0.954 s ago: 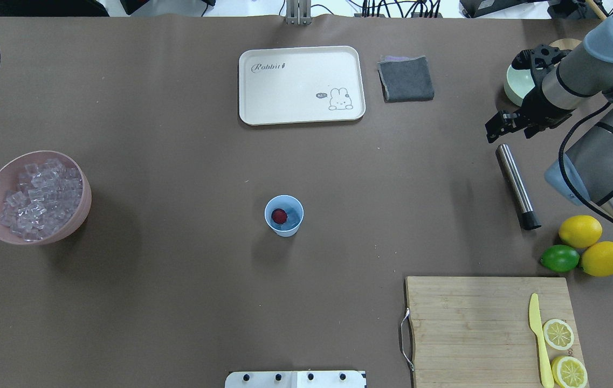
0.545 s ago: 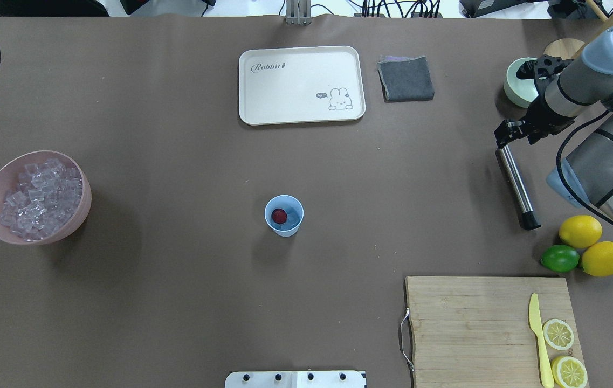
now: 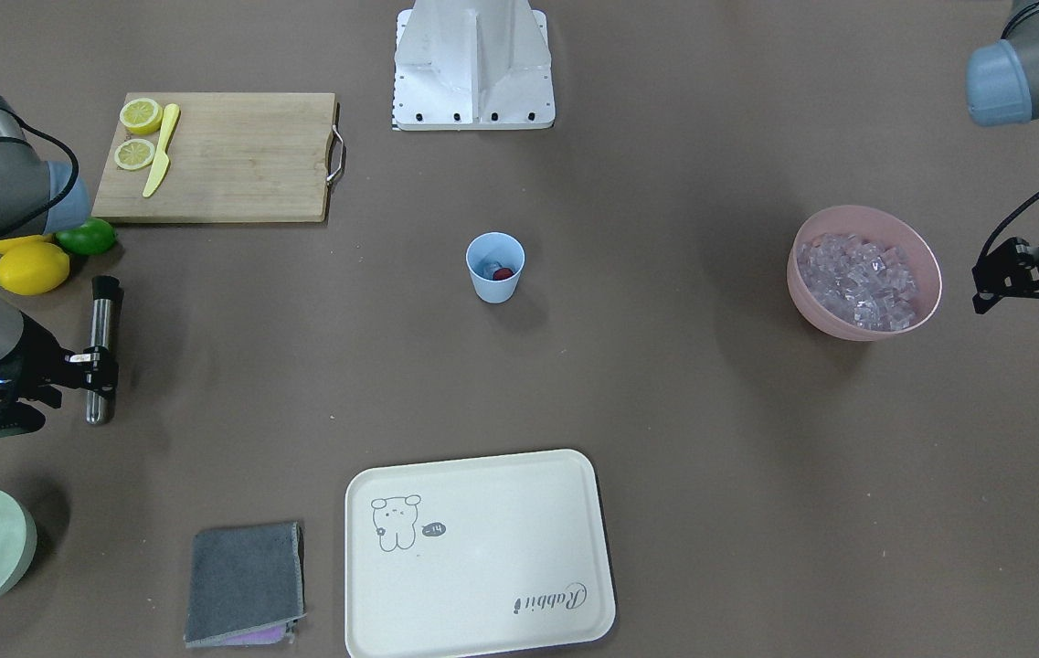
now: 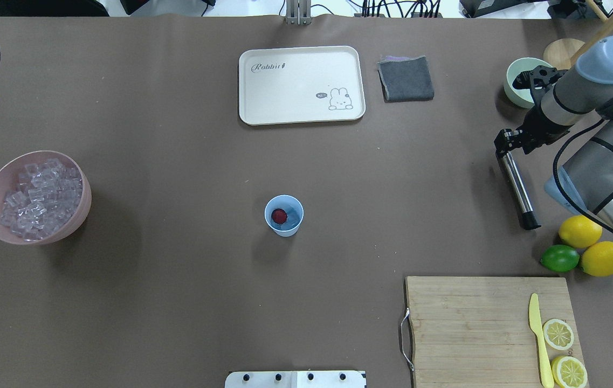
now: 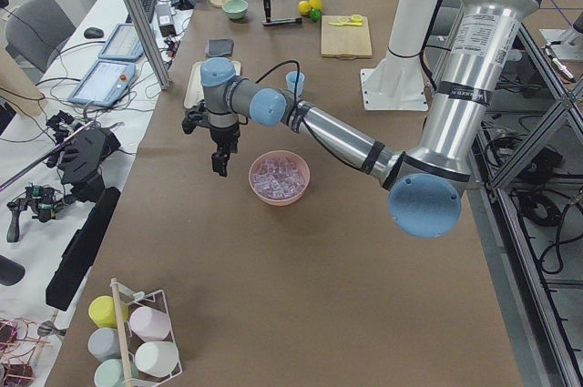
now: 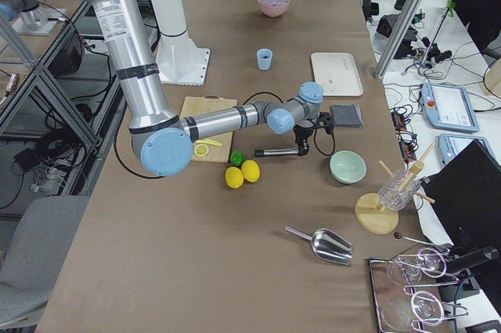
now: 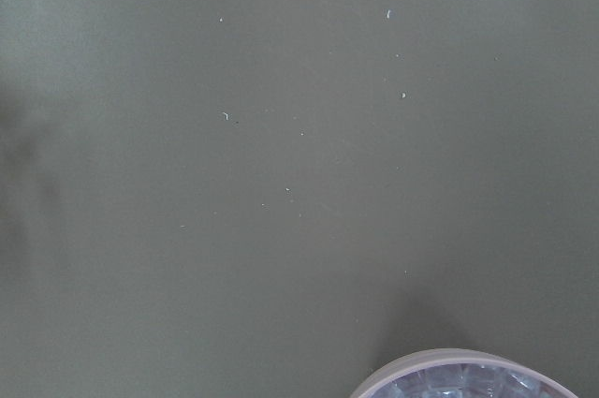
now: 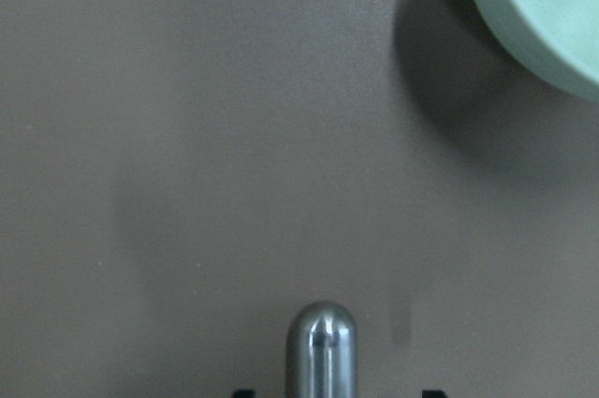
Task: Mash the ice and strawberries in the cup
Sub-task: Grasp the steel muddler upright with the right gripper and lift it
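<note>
Right claw [image 4: 505, 144] sits low over the round end of a shiny metal stick [image 4: 516, 188], with its 2 fingers spread, 1 on each side of the stick. The wrist view shows a gap between each finger and the metal, so it is not pinching. Seen from overhead, the stick lies flat on the brown table [image 4: 177, 161], out at 3 o'clock from the cup [image 4: 285, 230]. The cup stands upright near the middle of the table, well apart from both claws. 1 red strawberry [image 4: 279, 216] lies inside it. The ice [image 4: 42, 196] is heaped in a pink bowl [image 4: 81, 213] far out at 9 o'clock from the cup. The left claw [image 5: 219, 161] hangs above the table just beside the pink bowl, at about 11 o'clock from it, and I cannot tell if its fingers are spread or pressed together. A pale green bowl [image 4: 515, 86] sits at 12 o'clock from the right claw. 2 lemons [image 4: 592, 245] and 1 lime [image 4: 559, 258] rest together near the stick's dark end. A cream tray [image 4: 301, 86] lies at 12 o'clock from the cup, and a wooden board [image 4: 473, 328] lies at about 4 o'clock.
</note>
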Robot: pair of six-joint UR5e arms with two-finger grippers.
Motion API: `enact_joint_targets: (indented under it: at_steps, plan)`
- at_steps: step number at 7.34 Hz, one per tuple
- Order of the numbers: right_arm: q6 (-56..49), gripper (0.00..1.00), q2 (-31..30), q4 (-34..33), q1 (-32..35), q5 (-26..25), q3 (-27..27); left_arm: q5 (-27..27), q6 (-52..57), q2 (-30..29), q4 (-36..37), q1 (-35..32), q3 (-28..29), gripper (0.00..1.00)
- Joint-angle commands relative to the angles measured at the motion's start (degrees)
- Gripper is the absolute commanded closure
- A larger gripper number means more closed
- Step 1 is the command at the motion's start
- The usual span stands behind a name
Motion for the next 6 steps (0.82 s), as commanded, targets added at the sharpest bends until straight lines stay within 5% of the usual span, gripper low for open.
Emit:
enact_joint_targets:
  at_steps: [1,3,6]
  plan:
    - [0.0,0.37,-0.32,-0.01,-0.77,0.11,-0.46,0.0,-0.03,0.04,0.0,-0.01,-0.17,0.03]
    - [0.0,0.61,-0.32,-0.01,-1.39,0.11,-0.89,0.0,-0.03,0.04,-0.09,-0.01,-0.17,0.03]
    - [0.09,0.73,-0.06,-0.01,-2.09,0.03,-1.33,0.0,-0.03,0.04,0.0,-0.01,-0.35,0.03]
